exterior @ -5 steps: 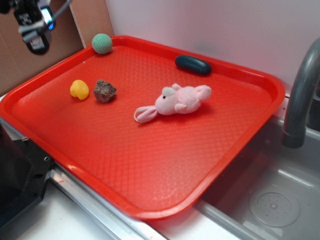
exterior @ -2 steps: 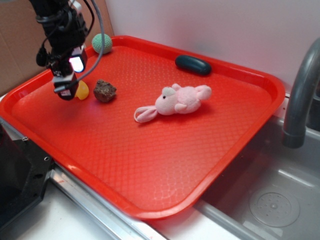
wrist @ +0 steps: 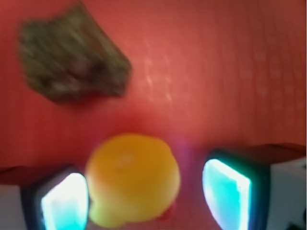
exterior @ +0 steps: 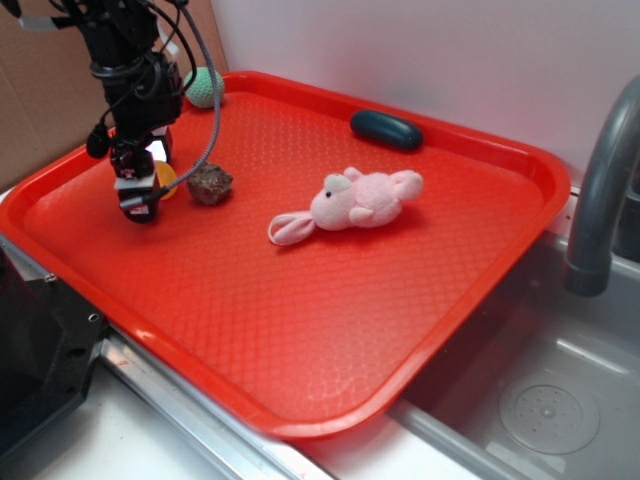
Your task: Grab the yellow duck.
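The end effector [wrist: 144, 191], fingers spread apart, straddled the yellow duck [wrist: 132, 179], which lay between them nearer one finger, the brown rock [wrist: 72, 64] just beyond.

The yellow duck [wrist: 132, 179] looks like smooth, softly glossy plastic or rubber, while the brown rock [exterior: 210, 184] beside it is rough and matt. The red tray [exterior: 330, 330] is glossy plastic with a fine diamond texture. The pink bunny [exterior: 352, 203] is fuzzy plush cloth, the green ball [exterior: 207, 86] knitted yarn, and the faucet [exterior: 603, 190] dull grey metal.
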